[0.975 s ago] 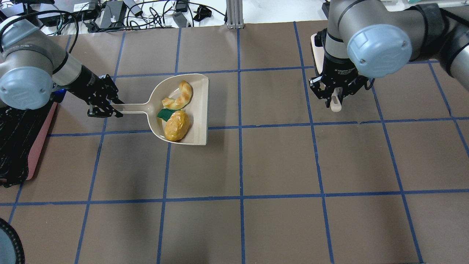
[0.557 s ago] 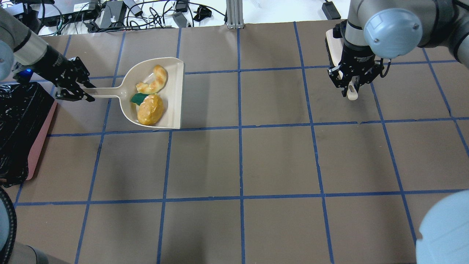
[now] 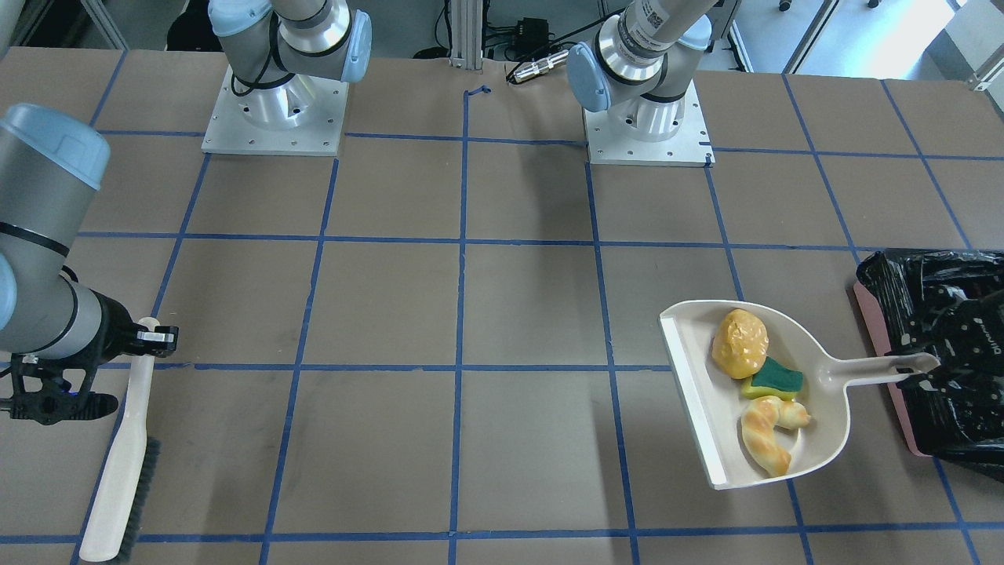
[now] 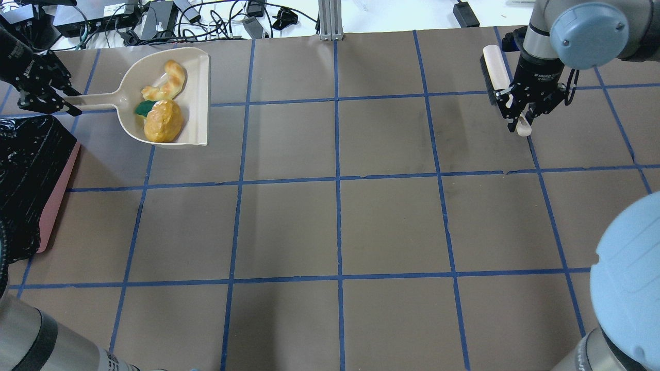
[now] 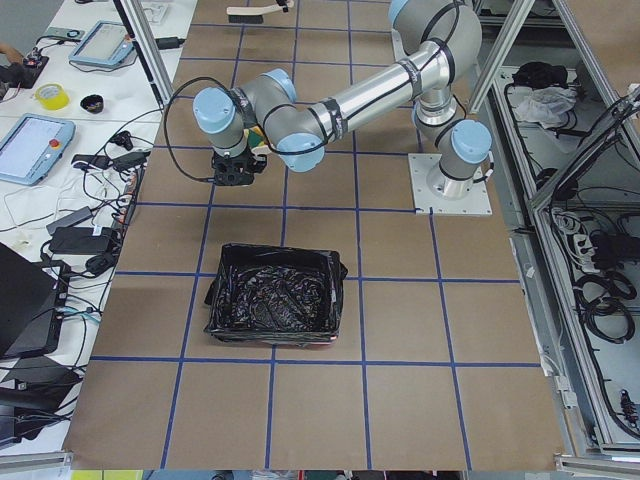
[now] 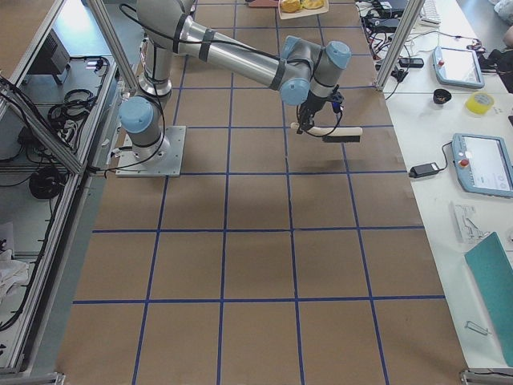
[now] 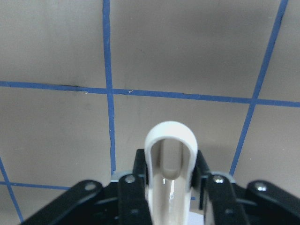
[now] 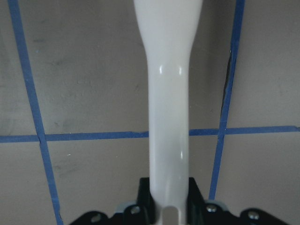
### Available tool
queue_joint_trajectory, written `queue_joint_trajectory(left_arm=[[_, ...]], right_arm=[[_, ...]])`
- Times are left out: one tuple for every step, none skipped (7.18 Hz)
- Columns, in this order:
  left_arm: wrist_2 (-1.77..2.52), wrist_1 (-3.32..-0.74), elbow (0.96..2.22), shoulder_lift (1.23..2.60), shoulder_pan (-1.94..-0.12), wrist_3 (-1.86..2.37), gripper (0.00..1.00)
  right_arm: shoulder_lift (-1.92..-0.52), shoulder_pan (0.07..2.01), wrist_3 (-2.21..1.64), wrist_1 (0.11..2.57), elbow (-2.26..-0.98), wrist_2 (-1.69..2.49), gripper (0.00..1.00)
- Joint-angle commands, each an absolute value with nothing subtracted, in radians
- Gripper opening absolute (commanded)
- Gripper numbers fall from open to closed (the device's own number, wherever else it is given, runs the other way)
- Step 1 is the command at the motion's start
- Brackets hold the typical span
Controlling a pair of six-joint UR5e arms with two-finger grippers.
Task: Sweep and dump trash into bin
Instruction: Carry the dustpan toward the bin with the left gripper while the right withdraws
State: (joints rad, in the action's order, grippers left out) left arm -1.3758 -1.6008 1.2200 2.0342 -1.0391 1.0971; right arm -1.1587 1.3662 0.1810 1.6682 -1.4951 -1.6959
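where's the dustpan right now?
Far left of the overhead view: the dustpan, loaded with the trash, is held by its handle in the left gripper, just past the far end of the bin.

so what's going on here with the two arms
The left gripper holds a beige dustpan by its handle. The pan carries a potato-like lump, a green-topped sponge piece and a croissant-like piece. It sits beside the black-lined bin, not over it, so nothing has been dumped yet. The right gripper holds the brush by its handle at the far side of the table.
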Motion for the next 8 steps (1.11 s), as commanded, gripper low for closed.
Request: queue_joint_trajectory(left_arm=[[-1.410, -1.731, 1.001, 2.149, -0.981, 1.088, 0.00], [-1.445, -1.783, 0.912, 2.193, -0.959, 1.075, 0.00], [-1.495, -1.828, 0.841, 2.236, -0.925, 1.069, 0.00], [-1.524, -1.844, 0.798, 2.265, -0.887, 1.049, 0.00], [-1.523, -1.848, 0.767, 2.278, -0.853, 1.019, 0.00], [-1.523, -1.853, 0.738, 2.293, -0.827, 0.997, 0.00], [-1.522, -1.852, 0.717, 2.301, -0.806, 0.983, 0.00], [-1.528, -1.848, 0.712, 2.301, -0.781, 0.932, 0.00]], right_arm=[[-1.158, 1.322, 0.187, 1.698, -1.598, -1.695, 0.00], [-1.170, 1.286, 0.243, 1.763, -1.652, -1.694, 0.00], [-1.181, 1.264, 0.273, 1.808, -1.673, -1.695, 0.00], [-1.181, 1.264, 0.275, 1.809, -1.677, -1.694, 0.00], [-1.183, 1.264, 0.308, 1.810, -1.696, -1.697, 0.00], [-1.196, 1.264, 0.328, 1.850, -1.732, -1.701, 0.00], [-1.215, 1.264, 0.331, 1.885, -1.771, -1.707, 0.00], [-1.223, 1.264, 0.339, 1.929, -1.791, -1.712, 0.00]])
